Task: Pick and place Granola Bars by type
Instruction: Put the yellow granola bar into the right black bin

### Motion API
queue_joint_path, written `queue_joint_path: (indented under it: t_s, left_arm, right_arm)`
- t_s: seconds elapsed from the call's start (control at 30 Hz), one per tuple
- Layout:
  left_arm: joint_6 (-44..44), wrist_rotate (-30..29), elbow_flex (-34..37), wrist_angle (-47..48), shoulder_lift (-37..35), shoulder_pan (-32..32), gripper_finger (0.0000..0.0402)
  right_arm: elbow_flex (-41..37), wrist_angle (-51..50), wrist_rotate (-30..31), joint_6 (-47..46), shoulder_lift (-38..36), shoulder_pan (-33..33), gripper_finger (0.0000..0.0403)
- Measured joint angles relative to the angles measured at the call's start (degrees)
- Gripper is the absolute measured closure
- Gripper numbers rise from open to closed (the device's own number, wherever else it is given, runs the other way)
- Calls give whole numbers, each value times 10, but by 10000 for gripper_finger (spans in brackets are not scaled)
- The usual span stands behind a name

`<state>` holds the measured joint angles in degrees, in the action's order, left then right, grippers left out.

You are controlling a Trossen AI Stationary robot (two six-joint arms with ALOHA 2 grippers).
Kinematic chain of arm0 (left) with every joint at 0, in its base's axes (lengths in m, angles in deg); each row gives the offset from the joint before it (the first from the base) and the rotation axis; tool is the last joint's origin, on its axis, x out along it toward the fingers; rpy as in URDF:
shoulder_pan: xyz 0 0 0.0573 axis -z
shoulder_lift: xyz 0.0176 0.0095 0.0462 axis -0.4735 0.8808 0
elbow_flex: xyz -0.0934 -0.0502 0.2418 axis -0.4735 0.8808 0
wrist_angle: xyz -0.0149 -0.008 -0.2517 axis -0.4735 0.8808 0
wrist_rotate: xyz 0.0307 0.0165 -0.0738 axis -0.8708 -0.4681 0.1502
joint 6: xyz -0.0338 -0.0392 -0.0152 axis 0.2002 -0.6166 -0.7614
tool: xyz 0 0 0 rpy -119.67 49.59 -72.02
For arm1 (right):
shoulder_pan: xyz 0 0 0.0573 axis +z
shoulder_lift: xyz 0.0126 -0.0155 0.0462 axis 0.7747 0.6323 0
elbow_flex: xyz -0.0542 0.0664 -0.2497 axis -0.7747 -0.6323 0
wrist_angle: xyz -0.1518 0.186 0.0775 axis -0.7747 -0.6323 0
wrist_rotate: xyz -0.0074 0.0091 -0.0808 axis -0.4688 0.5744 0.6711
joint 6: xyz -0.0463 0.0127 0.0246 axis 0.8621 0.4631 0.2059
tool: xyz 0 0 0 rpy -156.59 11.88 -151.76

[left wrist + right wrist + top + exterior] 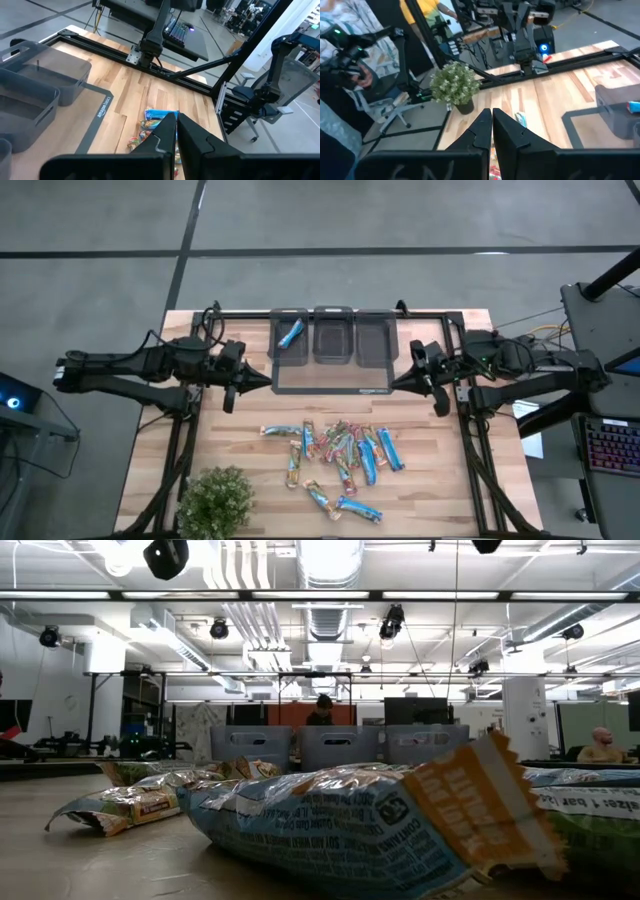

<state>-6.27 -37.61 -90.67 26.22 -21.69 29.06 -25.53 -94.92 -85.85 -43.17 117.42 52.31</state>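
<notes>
Your left gripper (268,378) hovers at the left edge of the grey mat (330,385), its fingers (167,132) pressed together and holding nothing. Your right gripper (393,381) mirrors it at the mat's right edge, fingers (485,125) likewise closed on nothing. Both arms reach in from the sides of the wooden counter (240,450) and point toward each other across the mat.

Three dark bins (332,335) stand side by side on the far part of the mat. You have one blue bar (291,333) lying tilted in the left bin; the middle and right bins show no bars from above.

The rest of the Granola Bars (340,450) lie loose on the counter on the near side of the mat, roughly between the two grippers but well apart from both. Most sit in a tight cluster, blue and multicoloured wrappers mixed and overlapping. One bar (281,430) lies crosswise at the cluster's left edge, and two more (345,505) lie nearer the front edge of the counter, apart from the bunch.

From counter height you see a blue wrapper with an orange crimped end (370,825) filling the foreground, other bars behind it, and the three bins beyond.

A potted green plant (215,500) stands at the counter's near left corner. A person (342,55) shows in the right wrist view, beyond the counter.
</notes>
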Motion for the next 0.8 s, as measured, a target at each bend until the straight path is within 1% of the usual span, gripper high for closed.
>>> queue_joint_path:
  t_s: [0.17,0.33,0.47,0.57,0.8]
  left_arm:
    - [0,0,0,-32,25,0,402]
    - [0,0,0,-77,49,0,402]
    - [-7,0,-13,-81,64,0,396]
    - [-11,0,-32,-80,75,0,381]
    - [4,-1,-79,-76,104,0,329]
  right_arm:
    - [-15,12,-1,-7,-23,6,394]
    - [-15,12,0,-7,-29,7,394]
    - [-15,12,0,-7,-29,7,394]
    - [-15,11,0,-7,-28,7,394]
    - [-15,10,0,-7,-30,7,394]
